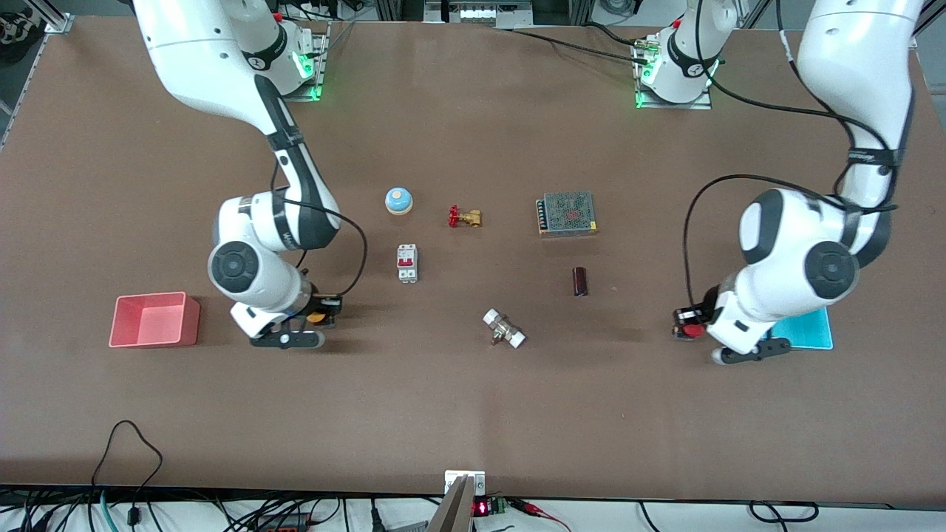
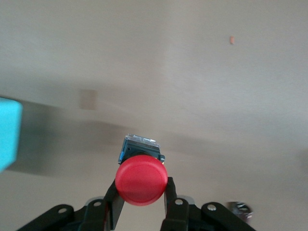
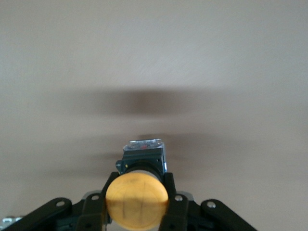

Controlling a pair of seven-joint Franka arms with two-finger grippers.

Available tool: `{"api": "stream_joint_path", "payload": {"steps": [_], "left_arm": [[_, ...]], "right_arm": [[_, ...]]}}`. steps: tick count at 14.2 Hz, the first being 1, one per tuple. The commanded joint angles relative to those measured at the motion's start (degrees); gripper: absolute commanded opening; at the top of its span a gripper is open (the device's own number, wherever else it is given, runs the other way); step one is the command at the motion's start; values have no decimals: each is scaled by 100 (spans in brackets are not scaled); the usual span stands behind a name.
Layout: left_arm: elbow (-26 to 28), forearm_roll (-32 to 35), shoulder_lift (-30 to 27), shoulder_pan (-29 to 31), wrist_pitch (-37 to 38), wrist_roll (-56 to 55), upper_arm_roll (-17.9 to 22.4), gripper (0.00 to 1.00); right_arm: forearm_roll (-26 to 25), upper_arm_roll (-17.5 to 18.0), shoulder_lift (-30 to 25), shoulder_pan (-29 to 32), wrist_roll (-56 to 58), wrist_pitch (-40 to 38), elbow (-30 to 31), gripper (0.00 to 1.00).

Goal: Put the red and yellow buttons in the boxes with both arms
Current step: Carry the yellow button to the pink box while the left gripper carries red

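Observation:
My left gripper (image 1: pixel 689 326) is shut on the red button (image 1: pixel 692 330), over the table beside the cyan box (image 1: pixel 811 329), which my left arm partly hides. In the left wrist view the red button (image 2: pixel 141 179) sits between my left gripper's (image 2: pixel 142 185) fingers, with a corner of the cyan box (image 2: pixel 8 132) at the edge. My right gripper (image 1: pixel 319 316) is shut on the yellow button (image 1: pixel 316 318), over the table beside the pink-red box (image 1: pixel 155 319). In the right wrist view the yellow button (image 3: pixel 136 199) is clamped in my right gripper (image 3: pixel 139 177).
Between the arms lie a blue-and-white bell (image 1: pixel 398 200), a red-handled brass valve (image 1: pixel 464 216), a white circuit breaker (image 1: pixel 407 262), a meshed power supply (image 1: pixel 567 213), a dark cylinder (image 1: pixel 581 281) and a white-ended fitting (image 1: pixel 504 329).

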State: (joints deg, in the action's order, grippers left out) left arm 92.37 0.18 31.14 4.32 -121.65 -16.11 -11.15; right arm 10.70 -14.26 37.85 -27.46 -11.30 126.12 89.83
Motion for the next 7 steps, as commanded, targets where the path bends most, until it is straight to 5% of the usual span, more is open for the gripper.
{"api": "stream_joint_path", "payload": {"steps": [1,7], "left_arm": [[-114,43,-64,402,229,774,-18,22],[-184,43,-55,1255,247,2321,-18,22]], "right_arm": [[-32,-672,-436,91,171,-533,-53,30],[-24,-1842,-534,371,1469,-1493,-115,30]]}}
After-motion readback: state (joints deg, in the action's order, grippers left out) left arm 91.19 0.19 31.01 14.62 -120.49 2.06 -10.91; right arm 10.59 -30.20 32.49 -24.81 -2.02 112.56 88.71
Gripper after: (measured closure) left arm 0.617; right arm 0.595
